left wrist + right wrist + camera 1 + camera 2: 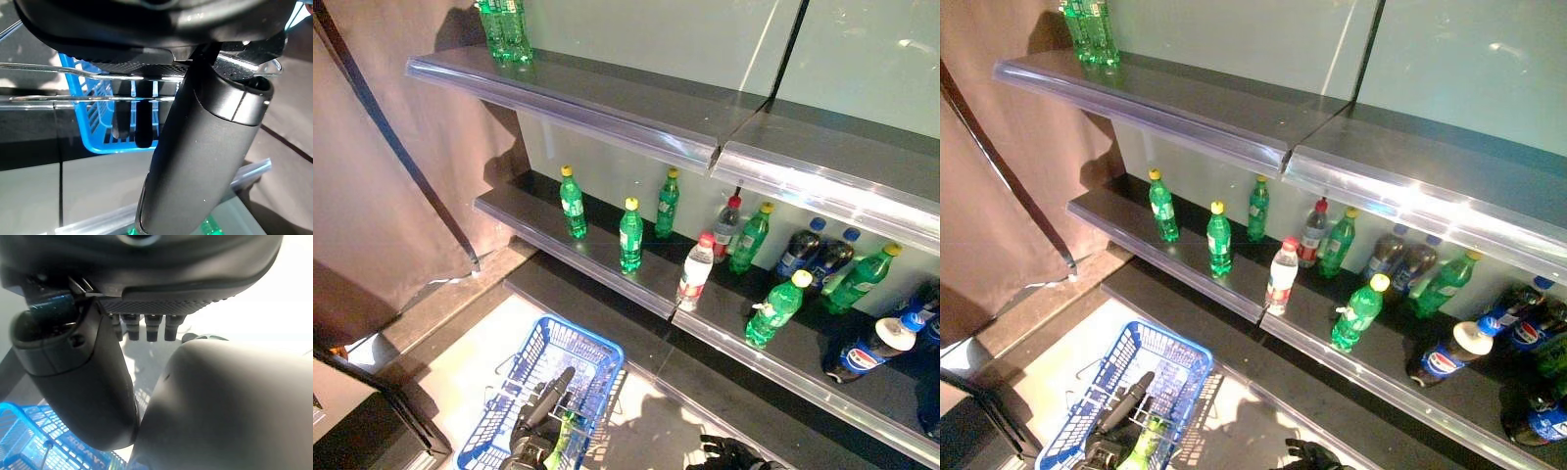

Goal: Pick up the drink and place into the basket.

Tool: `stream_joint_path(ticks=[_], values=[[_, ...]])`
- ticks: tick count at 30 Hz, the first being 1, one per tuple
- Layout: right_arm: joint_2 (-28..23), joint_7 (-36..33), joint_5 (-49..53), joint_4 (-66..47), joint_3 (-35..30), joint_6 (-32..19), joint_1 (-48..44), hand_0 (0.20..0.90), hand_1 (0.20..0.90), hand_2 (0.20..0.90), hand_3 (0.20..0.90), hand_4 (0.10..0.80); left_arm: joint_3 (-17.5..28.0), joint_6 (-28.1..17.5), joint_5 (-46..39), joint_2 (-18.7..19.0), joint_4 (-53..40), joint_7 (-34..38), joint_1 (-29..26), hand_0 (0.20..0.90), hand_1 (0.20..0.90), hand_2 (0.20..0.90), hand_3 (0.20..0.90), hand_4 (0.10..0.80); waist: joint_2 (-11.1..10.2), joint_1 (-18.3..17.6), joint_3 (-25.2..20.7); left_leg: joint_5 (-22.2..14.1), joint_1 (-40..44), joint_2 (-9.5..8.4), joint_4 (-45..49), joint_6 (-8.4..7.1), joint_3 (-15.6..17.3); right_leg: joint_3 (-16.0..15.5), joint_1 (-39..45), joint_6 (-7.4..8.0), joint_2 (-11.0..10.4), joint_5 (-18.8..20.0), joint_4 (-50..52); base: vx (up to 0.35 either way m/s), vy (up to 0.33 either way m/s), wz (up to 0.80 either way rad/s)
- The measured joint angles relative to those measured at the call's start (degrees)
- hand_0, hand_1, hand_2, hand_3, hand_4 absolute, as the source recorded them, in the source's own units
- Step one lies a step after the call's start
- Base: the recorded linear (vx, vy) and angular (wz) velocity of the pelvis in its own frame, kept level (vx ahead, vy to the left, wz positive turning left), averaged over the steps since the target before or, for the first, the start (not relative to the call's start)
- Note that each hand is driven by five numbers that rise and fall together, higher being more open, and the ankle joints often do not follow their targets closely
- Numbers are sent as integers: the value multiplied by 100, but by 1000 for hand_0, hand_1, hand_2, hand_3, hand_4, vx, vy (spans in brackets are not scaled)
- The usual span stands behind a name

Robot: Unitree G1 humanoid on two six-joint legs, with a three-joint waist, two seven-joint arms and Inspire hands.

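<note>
My left hand [536, 423] is shut on the thin wire handles [73, 71] of the blue basket [570, 350], which hangs low at the left in front of the shelves. A green drink [564, 437] lies inside the basket beside the hand. My right hand [729, 453] is low at the bottom, right of the basket, below the lower shelf; its fingers [142, 327] look relaxed and hold nothing. On the lower shelf [607, 262] stand green bottles [630, 236], a clear bottle with a red cap [695, 272] and dark cola bottles [800, 250].
The upper shelf [607, 103] juts out above the lower one, with green bottles [504, 29] at its far left. A brown curtain [401, 176] hangs at the left. A dark ledge [607, 318] runs under the lower shelf.
</note>
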Motion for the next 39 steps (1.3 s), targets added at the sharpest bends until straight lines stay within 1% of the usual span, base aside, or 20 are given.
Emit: stream_joint_path(ticks=[13, 22, 27, 33, 39], values=[[0, 1, 0, 31, -12, -29, -3, 900, 900, 900, 900, 800, 1, 0, -8, 0, 0, -31, 0, 300, 300, 300, 200, 100, 8, 3, 3, 1, 0, 1, 1, -1, -1, 0, 0, 0, 1, 0, 0, 0, 0, 0], [-31, -1, 42, -99, -3, -252, 80, 900, 900, 900, 900, 800, 0, 0, -8, 0, 0, -31, 0, 300, 300, 300, 200, 100, 28, -11, 16, -2, -3, 5, 0, 4, 5, 3, -5, 0, 2, 0, -1, -7, -5, 0], [-84, 40, 82, -330, 3, -344, 186, 900, 900, 900, 900, 800, 1, 0, -8, -1, 0, -30, 3, 300, 300, 300, 200, 100, 61, -109, 37, -2, -8, 9, -1, 4, 7, 3, -8, 1, 4, -1, 0, -28, -29, 0], [-170, 268, 113, -1206, 37, -554, 404, 900, 900, 900, 900, 800, 2, 1, -8, -6, -2, -29, 5, 300, 300, 300, 200, 100, 70, -173, 43, -2, -10, 23, -1, 3, 7, 7, -11, -1, 19, -1, -9, -22, -41, -1], [-397, 271, 234, -2533, 65, -707, 462, 900, 900, 900, 900, 800, 24, 3, -1, -8, -69, 13, 7, 300, 300, 300, 200, 100, 38, -201, 69, -4, -20, 34, -2, 1, 8, 7, -19, -3, 29, -2, -28, -15, -50, 1]])
